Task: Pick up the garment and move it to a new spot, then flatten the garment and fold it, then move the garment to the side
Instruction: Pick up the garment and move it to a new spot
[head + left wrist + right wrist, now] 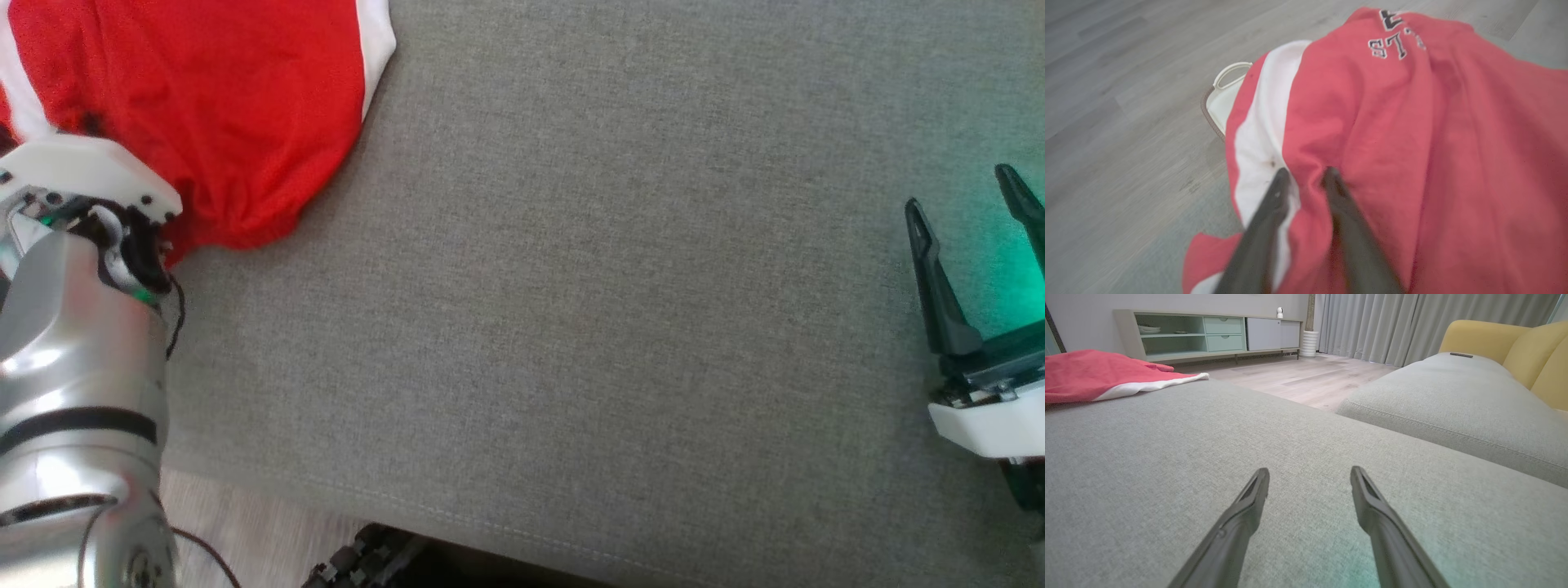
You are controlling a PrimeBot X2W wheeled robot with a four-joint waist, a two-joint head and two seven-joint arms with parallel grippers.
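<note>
The garment (212, 106), red with white stripes and dark lettering, lies bunched at the far left of the grey sofa cushion (571, 286). My left wrist (90, 171) hangs over its near edge, and the cloth puckers toward it. In the left wrist view my left gripper (1305, 175) is closing on a raised fold of the garment (1412, 143), which fills the narrow gap between the two fingers. Far to the right, my right gripper (963, 192) hovers open above bare cushion. Nothing lies between the jaws of the right gripper (1309, 475), and the garment (1094, 373) is far off to its left.
A white basket (1224, 94) stands on the wooden floor (1106, 102) beyond the garment. The cushion's front edge (490, 523) runs along the bottom. A second grey cushion (1453, 404) with a yellow backrest (1494, 339) lies to the right, and a low cabinet (1208, 332) stands against the wall.
</note>
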